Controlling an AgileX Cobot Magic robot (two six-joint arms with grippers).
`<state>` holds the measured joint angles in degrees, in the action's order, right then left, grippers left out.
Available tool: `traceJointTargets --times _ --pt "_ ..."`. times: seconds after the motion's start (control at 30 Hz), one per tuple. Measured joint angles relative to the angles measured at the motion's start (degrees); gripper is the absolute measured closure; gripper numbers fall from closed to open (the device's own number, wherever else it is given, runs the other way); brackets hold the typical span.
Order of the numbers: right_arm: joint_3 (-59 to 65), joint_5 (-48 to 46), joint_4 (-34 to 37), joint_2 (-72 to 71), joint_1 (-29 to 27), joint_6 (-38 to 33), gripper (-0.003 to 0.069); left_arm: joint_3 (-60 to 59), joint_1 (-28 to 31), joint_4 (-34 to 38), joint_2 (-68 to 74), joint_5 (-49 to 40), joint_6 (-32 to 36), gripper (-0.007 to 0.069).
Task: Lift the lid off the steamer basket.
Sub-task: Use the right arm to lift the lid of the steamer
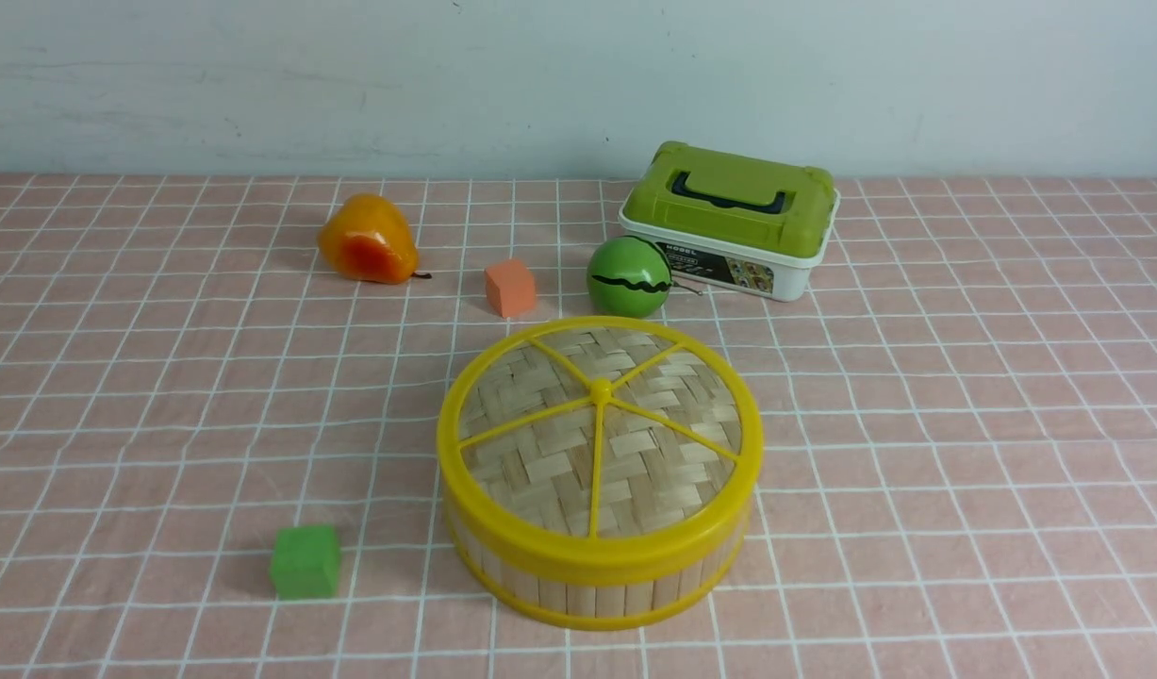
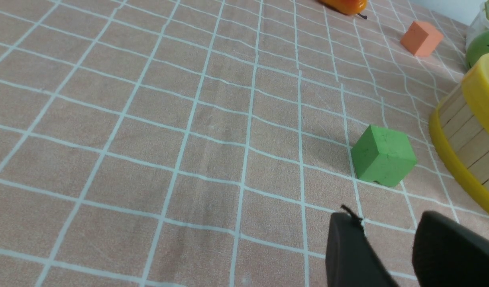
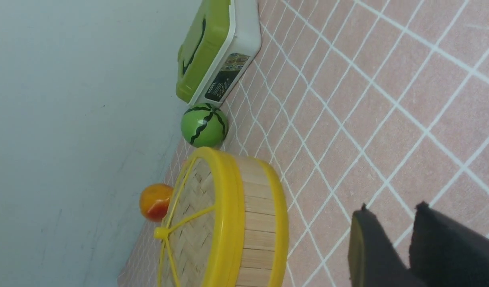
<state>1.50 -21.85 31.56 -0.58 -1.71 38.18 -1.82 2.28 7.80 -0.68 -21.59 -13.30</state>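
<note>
The steamer basket (image 1: 587,589) stands on the pink checked cloth, near the front and centre. Its wall is pale bamboo slats between yellow rims. The lid (image 1: 600,424), woven bamboo with a yellow rim, spokes and centre knob, sits closed on top of it. Neither arm shows in the front view. In the left wrist view my left gripper (image 2: 387,217) hangs open over bare cloth, with the basket's wall (image 2: 467,131) off to one side. My right gripper (image 3: 391,208) is open with a narrow gap, empty, a short way from the basket (image 3: 258,223) and lid (image 3: 192,223).
A green cube (image 1: 305,561) lies left of the basket, close to the left gripper. Behind the basket are an orange cube (image 1: 510,287), a green striped ball (image 1: 628,276), an orange pear (image 1: 367,240) and a white box with a green lid (image 1: 732,217). A wall closes the back.
</note>
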Motion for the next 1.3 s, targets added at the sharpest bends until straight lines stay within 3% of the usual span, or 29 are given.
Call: traceJointTargets --times 0.13,0.2,0.23,0.27,0.37,0.4,0.5,0.7,0.9,1.1,1.3 --pt "-0.62 -0.34 -0.55 0.00 0.00 -7.78 0.0518 0.00 0.00 0.00 0.00 0.00 0.00 0.0386" --pt "-5.83 -2.37 -1.82 0.30 0.00 -17.62 0.0536 0.00 0.00 0.00 0.00 0.00 0.00 0.0386" --pt "-6.40 -2.57 -2.08 0.44 0.00 -18.38 0.0543 0.00 0.00 0.00 0.00 0.00 0.00 0.0386" --pt "-12.56 -5.27 -3.77 3.37 0.00 -25.26 0.0582 0.00 0.00 0.00 0.00 0.00 0.00 0.0386" --pt "-19.84 -9.76 -6.61 8.81 0.00 -32.27 0.0643 0.00 0.00 0.00 0.00 0.00 0.00 0.0386" --pt "-27.87 -15.63 -9.77 15.77 0.00 -39.40 0.0669 0.00 0.00 0.00 0.00 0.00 0.00 0.0386" --pt "-41.38 -26.31 -12.72 28.24 0.00 -50.14 0.0683 0.00 0.00 0.00 0.00 0.00 0.00 0.0386" --pt "-61.31 -39.96 -12.91 48.98 0.00 -63.13 0.0684 0.00 0.00 0.00 0.00 0.00 0.00 0.0386" --pt "-75.22 -48.60 -8.98 65.92 2.10 -66.11 0.0668 0.00 0.00 -0.05 0.00 0.00 0.00 0.0386" --pt "-87.42 -49.41 -13.50 79.32 19.10 -65.11 0.0664 0.00 0.00 -0.23 0.00 -0.04 0.00 0.0386" --pt "-98.57 -49.75 -27.16 92.69 32.78 -53.62 0.0652 0.00 0.00 -0.23 0.00 -0.04 0.00 0.0386"
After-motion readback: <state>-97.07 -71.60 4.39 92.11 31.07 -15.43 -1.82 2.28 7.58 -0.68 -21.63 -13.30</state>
